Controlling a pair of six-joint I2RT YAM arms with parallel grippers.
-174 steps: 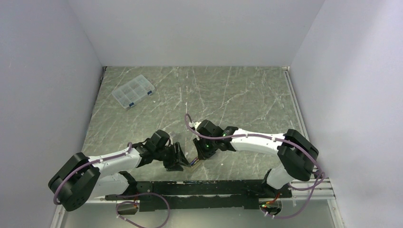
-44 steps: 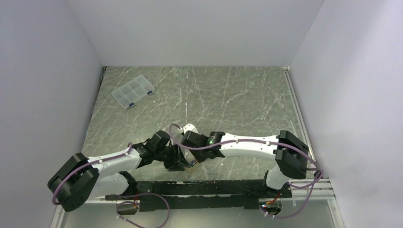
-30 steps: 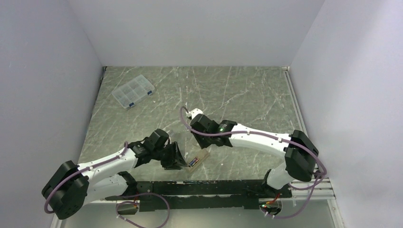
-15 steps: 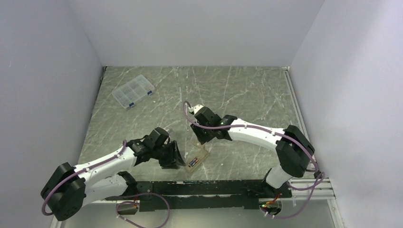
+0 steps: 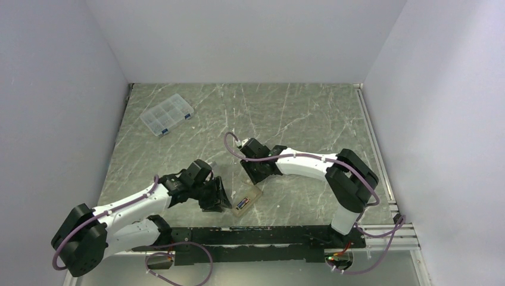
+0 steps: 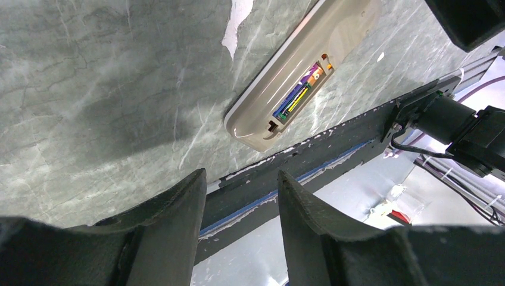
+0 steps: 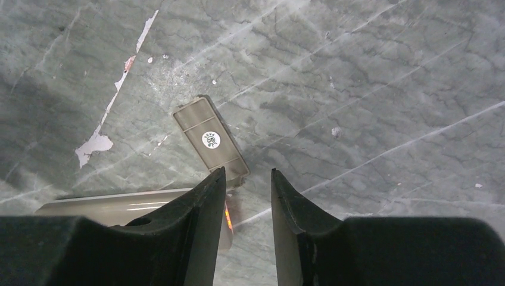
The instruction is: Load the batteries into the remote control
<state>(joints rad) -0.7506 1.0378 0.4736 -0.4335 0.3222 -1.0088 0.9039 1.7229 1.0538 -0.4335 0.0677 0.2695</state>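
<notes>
Left fingers [image 6: 172, 220] and right fingers [image 7: 199, 220] are held partly open, nothing gripped; the right pair has been drawn off the remote control [image 6: 324, 42], above the cover piece [image 7: 210, 140].

White link shells and bulky black joints make up the left arm [image 5: 128, 205] and right arm [image 5: 306, 162], a purple cable [image 5: 226, 142] looping along each. The left hand [image 6: 242, 179] has straight, matte-black, tapering fingers [image 6: 172, 214].

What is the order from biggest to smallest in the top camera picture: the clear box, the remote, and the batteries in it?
1. clear box, the largest
2. remote control, slimmer and shorter
3. batteries, only a tiny dark patch in the remote's open bay
</notes>
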